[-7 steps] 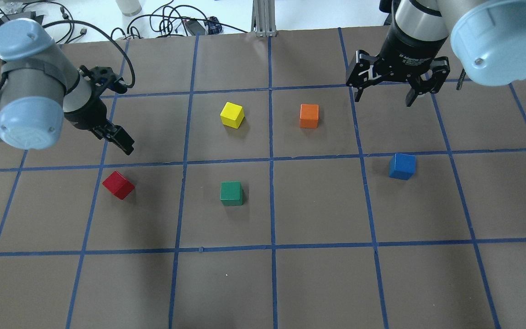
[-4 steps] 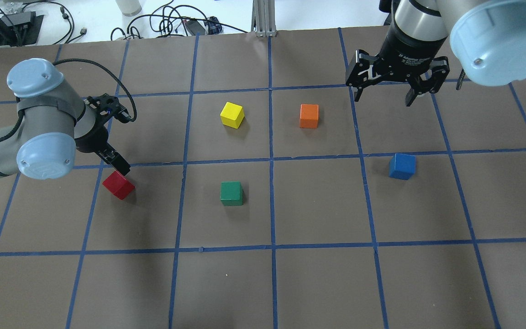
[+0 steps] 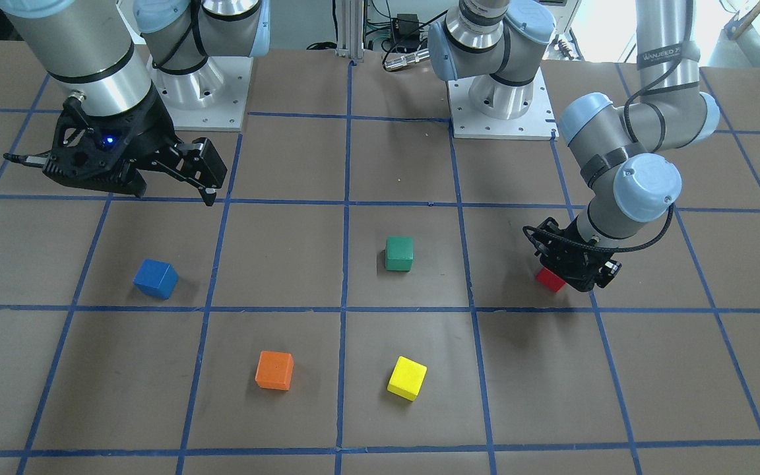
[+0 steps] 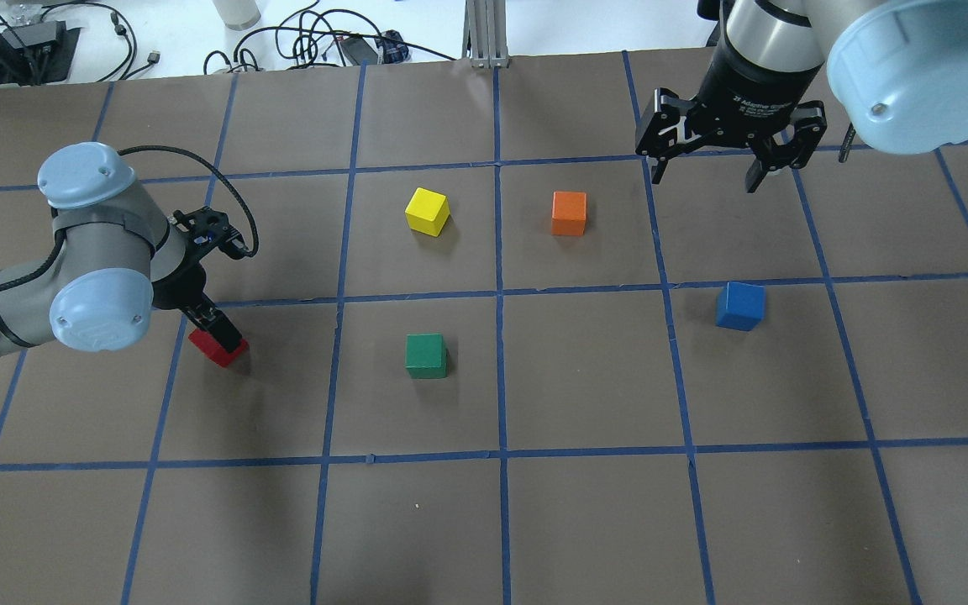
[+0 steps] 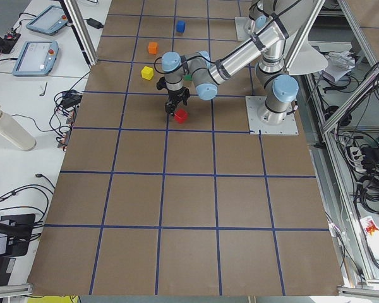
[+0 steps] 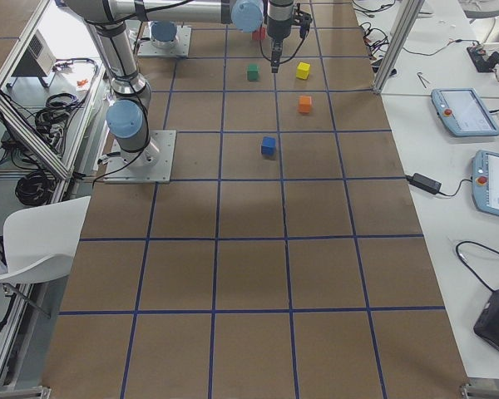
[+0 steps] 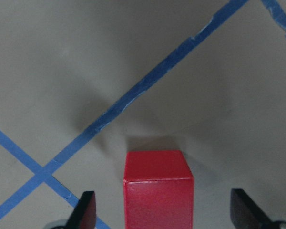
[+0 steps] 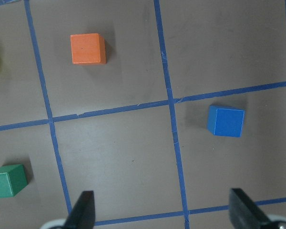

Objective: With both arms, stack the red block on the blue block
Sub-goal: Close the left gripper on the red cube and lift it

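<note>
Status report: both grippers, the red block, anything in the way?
Left gripper open, above red block. Right gripper open, raised, away from blue block. Green block sits between red and blue.

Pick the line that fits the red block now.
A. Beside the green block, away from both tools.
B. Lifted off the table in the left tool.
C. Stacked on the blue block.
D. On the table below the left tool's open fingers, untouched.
D: the left wrist view shows the red block on the table below the fingers of the left tool.
</note>
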{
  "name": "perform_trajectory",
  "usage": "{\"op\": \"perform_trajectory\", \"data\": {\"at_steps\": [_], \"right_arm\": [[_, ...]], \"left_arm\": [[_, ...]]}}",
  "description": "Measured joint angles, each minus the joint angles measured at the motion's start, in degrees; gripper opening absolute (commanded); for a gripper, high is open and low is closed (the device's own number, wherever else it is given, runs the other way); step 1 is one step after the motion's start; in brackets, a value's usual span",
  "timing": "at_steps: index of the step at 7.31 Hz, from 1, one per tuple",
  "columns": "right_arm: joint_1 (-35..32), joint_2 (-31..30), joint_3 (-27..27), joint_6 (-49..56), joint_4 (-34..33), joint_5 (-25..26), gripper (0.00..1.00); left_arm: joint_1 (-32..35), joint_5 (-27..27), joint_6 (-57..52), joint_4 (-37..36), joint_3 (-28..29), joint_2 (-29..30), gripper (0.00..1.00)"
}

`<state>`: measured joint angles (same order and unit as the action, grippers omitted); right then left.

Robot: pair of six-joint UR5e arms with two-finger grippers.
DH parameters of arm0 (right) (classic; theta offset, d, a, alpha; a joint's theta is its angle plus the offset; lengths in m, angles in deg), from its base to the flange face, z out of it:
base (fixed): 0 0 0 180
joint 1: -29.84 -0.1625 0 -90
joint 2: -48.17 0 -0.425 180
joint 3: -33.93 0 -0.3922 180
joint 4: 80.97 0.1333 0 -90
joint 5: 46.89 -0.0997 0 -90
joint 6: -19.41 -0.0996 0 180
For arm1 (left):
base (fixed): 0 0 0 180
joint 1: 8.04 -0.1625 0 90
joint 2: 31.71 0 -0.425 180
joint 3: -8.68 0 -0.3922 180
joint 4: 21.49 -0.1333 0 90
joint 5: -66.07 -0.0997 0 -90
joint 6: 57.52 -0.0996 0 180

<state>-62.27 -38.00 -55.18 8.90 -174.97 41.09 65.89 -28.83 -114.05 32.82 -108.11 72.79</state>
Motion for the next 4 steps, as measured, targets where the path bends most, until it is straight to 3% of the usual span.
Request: {"op": "perform_trajectory", "data": {"at_steps": [1,2,3,4], "right_arm": [[0.00,-0.01,-0.05,0.01,0.02,0.00,1.00],[0.00,-0.03,-0.07,-0.02,0.06,0.00,1.00],[0.00,-0.07,-0.12,-0.02,0.10,0.00,1.00],[0.00,-0.13,-0.15,0.02,0.15,0.00,1.00]], "left_arm": [[-0.10,-0.39,0.10,-0.05,-0.10,0.64,0.59],[-0.23,-0.53,0.44,-0.06,-0.15,1.03,0.30],[-0.30,-0.55,1.21,-0.04,-0.16,1.23,0.18],[-0.31,-0.57,2.81,-0.06,-0.04,1.12,0.16]]}}
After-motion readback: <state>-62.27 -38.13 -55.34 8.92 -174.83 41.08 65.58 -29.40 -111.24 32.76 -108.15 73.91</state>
